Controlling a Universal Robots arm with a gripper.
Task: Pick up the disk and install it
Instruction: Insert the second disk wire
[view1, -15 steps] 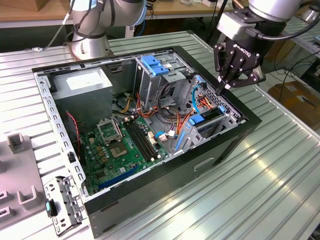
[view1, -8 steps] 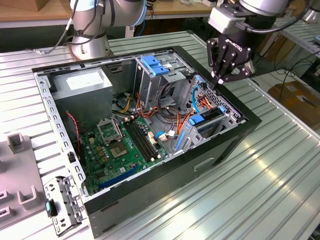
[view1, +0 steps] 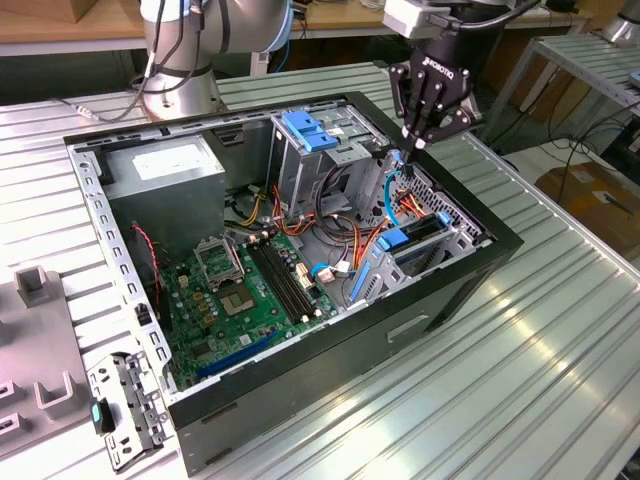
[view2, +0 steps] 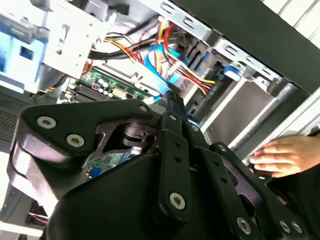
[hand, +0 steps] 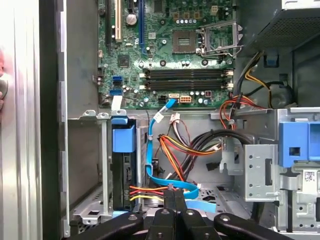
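Observation:
The disk (view1: 394, 241) sits in the lower drive bay of the open computer case (view1: 440, 300), at the exterior view's right, with its blue handle facing the case interior. In the first wrist view the disk (hand: 123, 139) stands in that bay, blue handle above its dark body, with red and yellow wires running to it. My gripper (view1: 412, 143) hangs just above the bay's far end, over a blue flat cable (hand: 150, 150). Its fingers (hand: 169, 196) are pressed together, shut, with nothing visible between them. In the second wrist view the gripper (view2: 173, 98) points into the case.
A tall silver cage with a light-blue latch (view1: 305, 130) stands mid-case, beside a grey box with a white label (view1: 165, 165) and the green motherboard (view1: 240, 290). Orange, red and yellow cables (hand: 175, 150) cross near the bay. A person's hand (view2: 282, 156) is beyond the case's outer wall.

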